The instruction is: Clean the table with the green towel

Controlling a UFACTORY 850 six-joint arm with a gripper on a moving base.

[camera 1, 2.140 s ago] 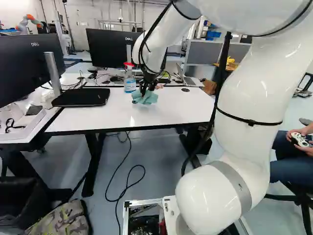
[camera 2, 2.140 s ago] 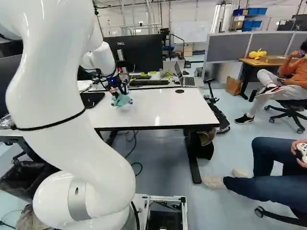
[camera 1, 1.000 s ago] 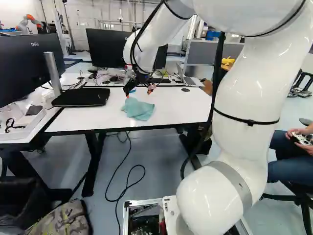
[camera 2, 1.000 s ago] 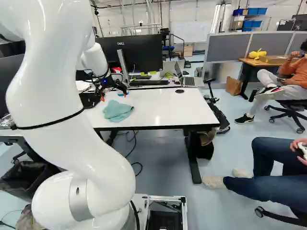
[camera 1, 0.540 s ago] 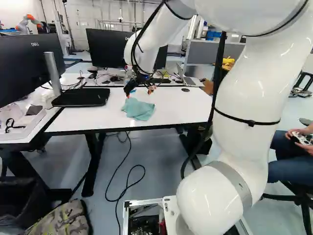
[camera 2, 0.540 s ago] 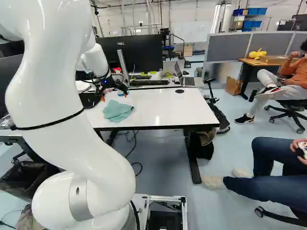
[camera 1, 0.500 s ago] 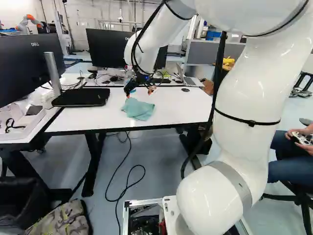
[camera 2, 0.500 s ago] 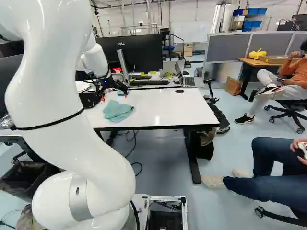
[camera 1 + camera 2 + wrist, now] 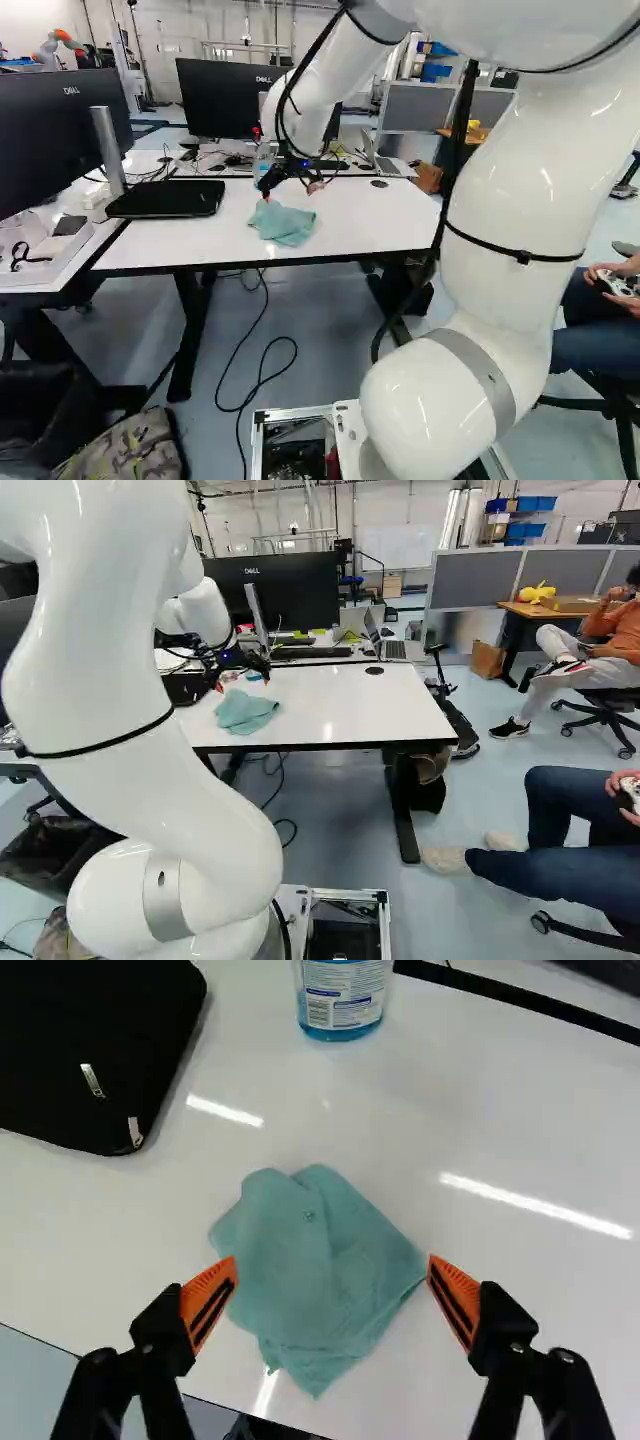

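Bright light; wrist view: 3 glare streaks [image 9: 535,1205] on table [image 9: 480,1100].

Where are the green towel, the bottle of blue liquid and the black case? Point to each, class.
Green towel [image 9: 310,1270]: wrist view, middle of the crumpled cloth.
Bottle of blue liquid [image 9: 343,995]: wrist view, on its label.
Black case [image 9: 70,1030]: wrist view, on its upper face.

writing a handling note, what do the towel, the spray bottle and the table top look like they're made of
Towel: soft woven cloth, probably microfibre or cotton, matte; it folds and creases.
Spray bottle: likely clear, glossy plastic; blue liquid shows through.
Table top: smooth, glossy white, perhaps laminate; it mirrors the lights as streaks.
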